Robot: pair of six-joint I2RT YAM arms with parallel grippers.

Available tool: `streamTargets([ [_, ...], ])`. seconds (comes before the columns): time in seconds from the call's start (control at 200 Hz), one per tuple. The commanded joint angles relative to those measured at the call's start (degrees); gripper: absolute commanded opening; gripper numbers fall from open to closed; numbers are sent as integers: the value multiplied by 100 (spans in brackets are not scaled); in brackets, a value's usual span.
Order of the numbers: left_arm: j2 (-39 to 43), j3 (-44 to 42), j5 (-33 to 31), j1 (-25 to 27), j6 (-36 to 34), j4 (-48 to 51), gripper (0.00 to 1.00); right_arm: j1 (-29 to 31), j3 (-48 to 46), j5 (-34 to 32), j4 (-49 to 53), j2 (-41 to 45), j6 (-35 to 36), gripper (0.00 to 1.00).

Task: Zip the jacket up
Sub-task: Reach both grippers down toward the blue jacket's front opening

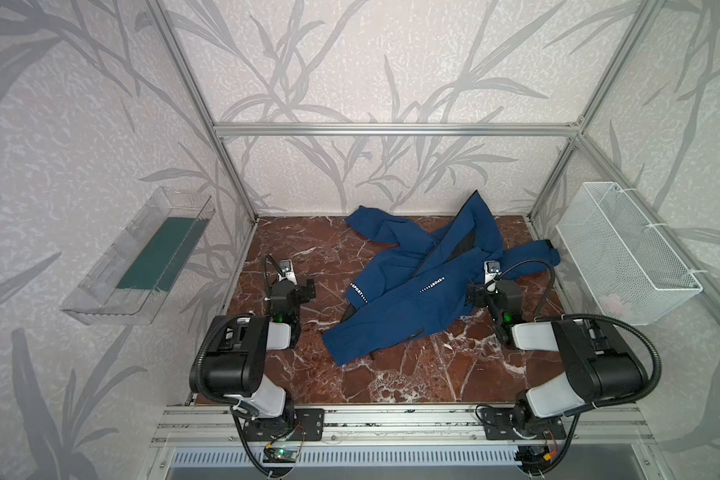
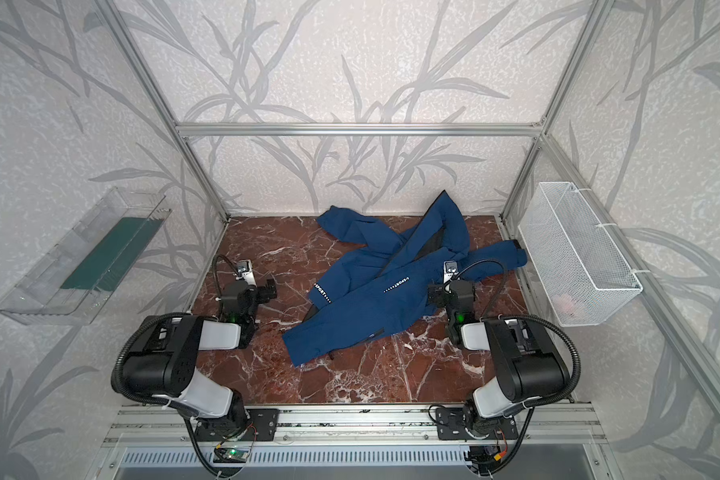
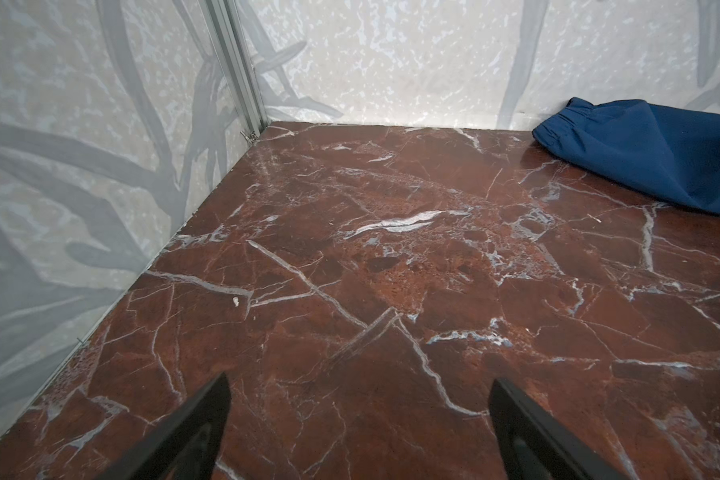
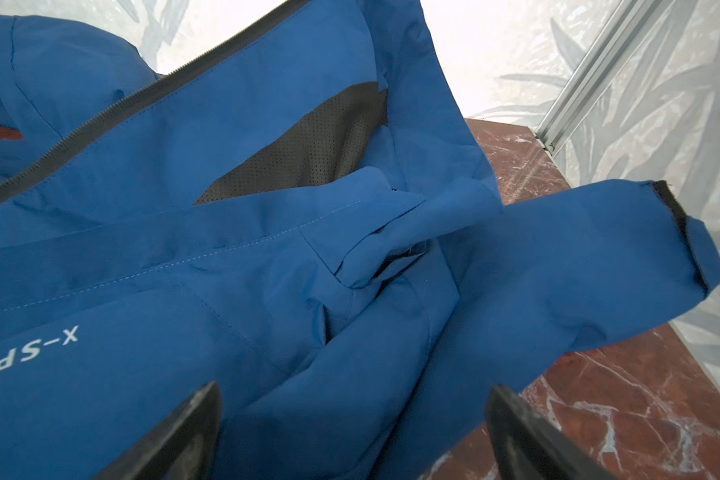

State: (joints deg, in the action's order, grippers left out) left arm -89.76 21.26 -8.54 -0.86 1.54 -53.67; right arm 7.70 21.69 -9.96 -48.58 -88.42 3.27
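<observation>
Here the jacket (image 1: 425,282) lies crumpled and unzipped on the counter (image 1: 412,374), toward its back and nearer the wire basket (image 1: 624,253) than the clear tray (image 1: 138,257). In both top views the front is open, with black lining showing near the collar and one sleeve thrown out toward the basket, its cuff close to the counter's edge on that side. The other sleeve bends back toward the rear wall.

Judging by the folds, the cloth is thin, soft and light; it should bunch and slide on the polished stone instead of holding its shape, so one pull will probably drag the whole garment. The smooth shell also looks slippery to a pinch. The zipper (image 4: 113,104) runs as a dark toothed strip along one front edge in the right wrist view; the slider and the bottom ends of the two halves cannot be made out. A sensible hold is on the hem on each side of the opening, one edge pinned while the other is lined up, but the jacket probably needs spreading flat first.

The right gripper (image 4: 354,419) hovers above the jacket near the shoulder, jaws apart, holding nothing. The left gripper (image 3: 358,415) is well apart from the jacket on the tray's side, over bare counter, jaws apart and empty.
</observation>
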Motion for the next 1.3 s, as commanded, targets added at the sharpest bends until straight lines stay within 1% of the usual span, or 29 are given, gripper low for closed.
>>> streamTargets([
  [0.0,-24,19,-64,-14,40,-101,99,-33,101,48,-117,-17,15,99],
  [0.55,-24,19,-68,-9,40,-102,99,-32,107,46,-114,-12,13,99],
  [0.59,-9,23,-139,10,31,-120,99,-32,107,46,-117,-16,11,99],
  [0.615,50,46,-332,52,39,-13,99,-28,107,46,-115,-17,14,99],
  [0.675,459,266,-559,171,-46,674,99,-32,107,49,-108,-17,9,99],
  [0.735,989,698,-583,259,-100,1901,99,-32,107,55,-108,-17,1,99],
  [0.8,1437,1258,-647,284,326,3415,99,-31,94,91,-127,-8,35,99],
  [0.86,1702,1795,-499,286,646,4728,99,-11,55,333,-379,97,235,99],
  [0.88,1774,1963,-397,283,732,5085,99,48,105,268,-175,259,299,99],
  [0.92,1919,2207,-222,298,993,5929,99,213,303,-115,537,659,294,99],
  [0.975,2129,2353,46,340,1389,6672,99,403,714,-586,2118,1273,-20,99],
  [1.01,2248,2340,338,384,1603,6985,98,470,972,-610,3010,1627,-341,99],
  [1.075,2440,2233,733,540,2047,7386,96,637,1283,-568,4095,2148,-891,99],
  [1.155,2556,1969,1335,836,2627,7374,95,1004,1642,-764,5289,2573,-1618,99],
  [1.23,2485,1725,1972,1155,3131,6897,92,1437,1850,-990,6024,2706,-2184,99],
  [1.26,2409,1652,2171,1295,3329,6671,91,1575,1939,-878,6228,2704,-2372,99],
  [1.295,2259,1580,2432,1431,3492,6388,90,1705,2049,-594,6450,2642,-2560,99],
])
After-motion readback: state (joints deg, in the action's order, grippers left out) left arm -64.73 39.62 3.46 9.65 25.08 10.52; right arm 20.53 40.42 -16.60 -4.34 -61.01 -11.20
